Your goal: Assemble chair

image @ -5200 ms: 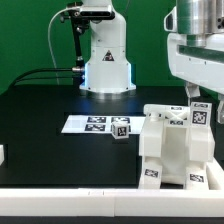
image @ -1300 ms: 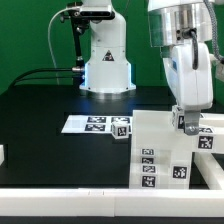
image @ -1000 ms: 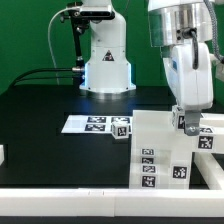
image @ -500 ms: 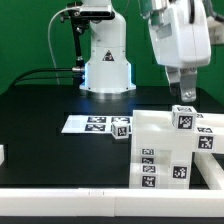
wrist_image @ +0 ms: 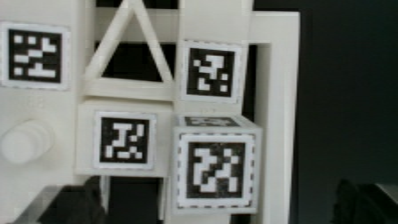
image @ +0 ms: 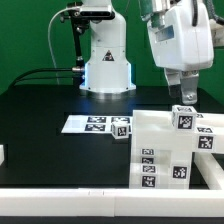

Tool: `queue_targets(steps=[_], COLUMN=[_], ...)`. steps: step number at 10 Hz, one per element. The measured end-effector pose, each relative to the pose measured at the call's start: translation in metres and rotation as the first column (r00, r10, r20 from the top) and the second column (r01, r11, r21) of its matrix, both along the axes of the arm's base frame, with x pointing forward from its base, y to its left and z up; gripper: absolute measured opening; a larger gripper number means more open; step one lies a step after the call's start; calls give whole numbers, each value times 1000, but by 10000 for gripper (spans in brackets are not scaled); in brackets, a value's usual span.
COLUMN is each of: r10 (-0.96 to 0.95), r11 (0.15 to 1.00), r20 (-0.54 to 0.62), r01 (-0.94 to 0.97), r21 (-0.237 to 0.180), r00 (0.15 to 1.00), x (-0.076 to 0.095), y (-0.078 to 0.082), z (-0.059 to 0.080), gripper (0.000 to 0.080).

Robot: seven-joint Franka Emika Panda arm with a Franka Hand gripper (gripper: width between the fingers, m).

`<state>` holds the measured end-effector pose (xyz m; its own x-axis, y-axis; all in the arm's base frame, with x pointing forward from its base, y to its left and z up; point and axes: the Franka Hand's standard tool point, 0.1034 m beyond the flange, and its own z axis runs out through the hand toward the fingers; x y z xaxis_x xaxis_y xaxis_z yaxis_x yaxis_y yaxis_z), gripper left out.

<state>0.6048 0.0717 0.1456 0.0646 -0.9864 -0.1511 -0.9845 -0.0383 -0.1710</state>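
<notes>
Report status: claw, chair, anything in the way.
Open claw, empty, above chair. Chair tipped over, not gripped. Off the path: small block by marker board.

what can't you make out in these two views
- Matte white blocky plastic chair: the exterior view's right edge cuts off its side, and the white front rail hides its base.
- Small white block: cut off by the exterior view's left edge.
- Robot's two-finger pincer: the wrist view shows only its dark fingertips, blurred.
</notes>
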Motion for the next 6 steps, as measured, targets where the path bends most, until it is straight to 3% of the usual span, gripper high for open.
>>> queue_targets(steps=[3,4,6], r10=[165,226,371], r11=[986,973,927], r20=[-1,-6,12], r01=[-165,-227,-369], r21=[-9,-34,-63], r00=[986,974,929], x=[-32,-36,-35], y=[-2,6,2], z=[3,3,3], gripper=[649,649,649])
